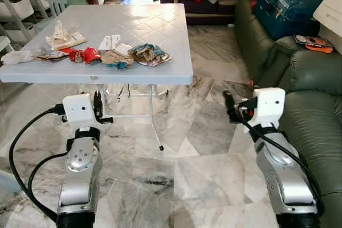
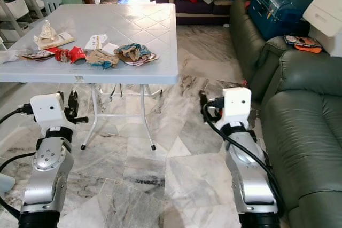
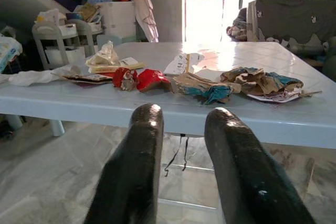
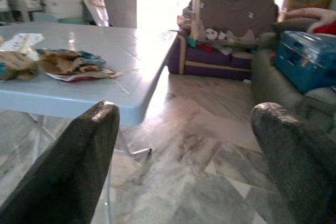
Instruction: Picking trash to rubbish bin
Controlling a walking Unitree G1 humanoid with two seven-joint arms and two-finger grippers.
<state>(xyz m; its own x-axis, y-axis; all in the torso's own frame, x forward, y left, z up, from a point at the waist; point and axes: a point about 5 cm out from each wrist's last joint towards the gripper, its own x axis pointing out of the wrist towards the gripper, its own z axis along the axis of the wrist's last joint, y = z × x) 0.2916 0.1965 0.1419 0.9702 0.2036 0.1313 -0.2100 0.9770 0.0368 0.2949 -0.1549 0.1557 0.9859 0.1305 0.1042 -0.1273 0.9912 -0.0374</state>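
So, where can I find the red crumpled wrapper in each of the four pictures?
Left eye view: red crumpled wrapper near the table's front edge, left part.
Right eye view: the same place, left of the brown paper wad.
Left wrist view: beyond the left gripper, left of centre on the table.
Right wrist view: I cannot find it there.
Shared landmark: the brown and blue wrapper pile.

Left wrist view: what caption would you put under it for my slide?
Open left tool faces crumpled trash along the pale blue table edge.
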